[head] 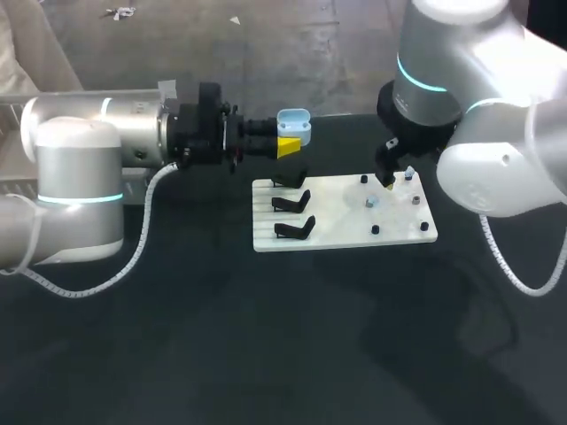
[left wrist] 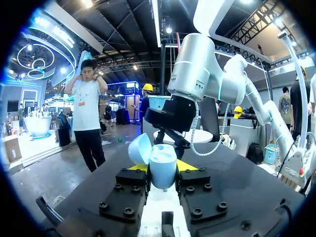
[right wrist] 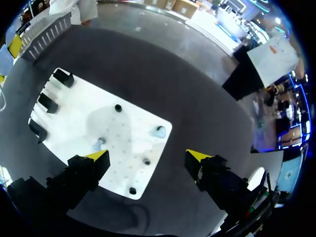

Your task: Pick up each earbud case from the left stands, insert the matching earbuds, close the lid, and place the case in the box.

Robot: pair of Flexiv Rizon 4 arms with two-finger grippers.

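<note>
We hold the light blue, rounded plastic earbud case (head: pixel 295 127) in our left gripper (left wrist: pixel 162 172), its fingers clamped on the case's two sides. The case is lifted clear of the dark counter (head: pixel 266 345), just behind the white flat board (head: pixel 341 234). Its hinged lid (left wrist: pixel 140 148) stands open and the mouth is turned upwards, a pose that we judge presents the case for loading. From these views we cannot tell whether any earbud already sits inside. Our right gripper (right wrist: pixel 147 157) hangs above the board's peg side with its fingers spread wide and nothing between them, apparently placed to come down on an earbud. Under it lie two small pale blue earbuds (right wrist: pixel 159 131), apart from each other, with small black pegs (right wrist: pixel 117 107) around them. The three black angled stands (head: pixel 292 203) on the board's left side carry no case. We cannot pick out the box with any certainty, so we say nothing of what it holds.
</note>
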